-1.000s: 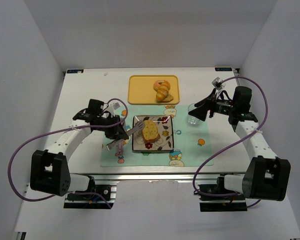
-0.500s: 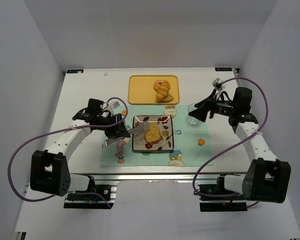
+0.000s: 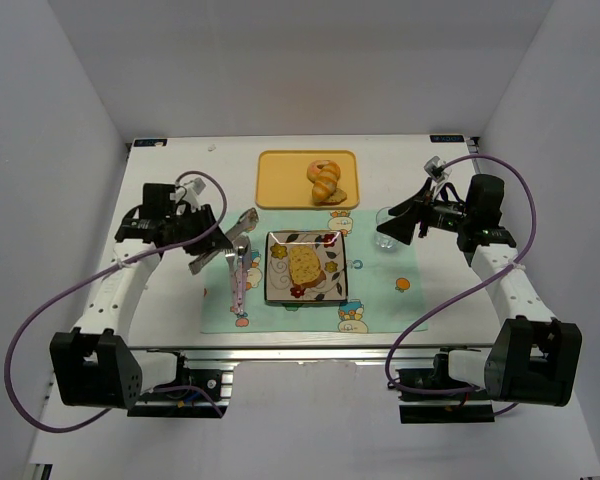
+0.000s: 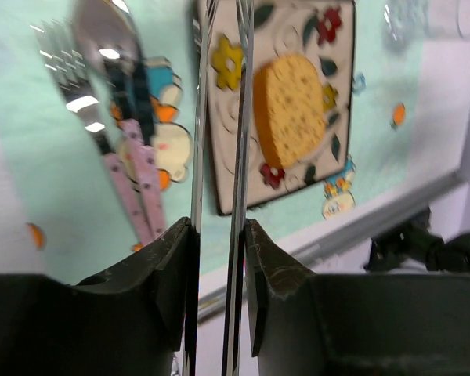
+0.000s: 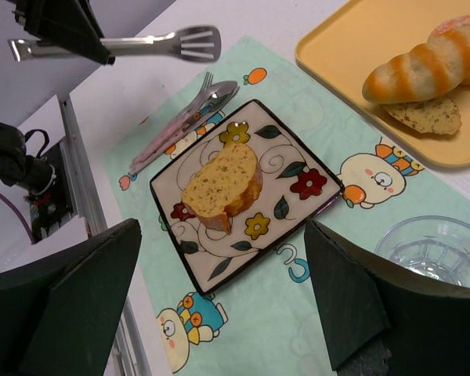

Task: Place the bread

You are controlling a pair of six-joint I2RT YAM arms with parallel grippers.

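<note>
The bread [image 3: 303,265], a tan-yellow speckled slice with a brown crust, lies on the square flowered plate [image 3: 276,292]. It also shows in the left wrist view [image 4: 290,110] and the right wrist view [image 5: 222,182]. My left gripper [image 3: 208,238] is shut on metal tongs [image 3: 242,222] and hovers left of the plate, apart from the bread. In the left wrist view the gripper [image 4: 219,235] squeezes the two tong arms [image 4: 197,117]; nothing sits between them. My right gripper [image 3: 392,226] is open and empty, right of the plate beside a glass [image 3: 384,240].
A yellow tray [image 3: 280,190] at the back holds a croissant [image 3: 325,180] and a small bread chunk [image 5: 427,116]. A spoon and fork with pink handles [image 3: 238,278] lie left of the plate on the mint placemat [image 3: 380,300].
My left gripper has pulled the tongs back from the bread, up and to the left. The bread stays lying on the plate. The right arm has not moved.
</note>
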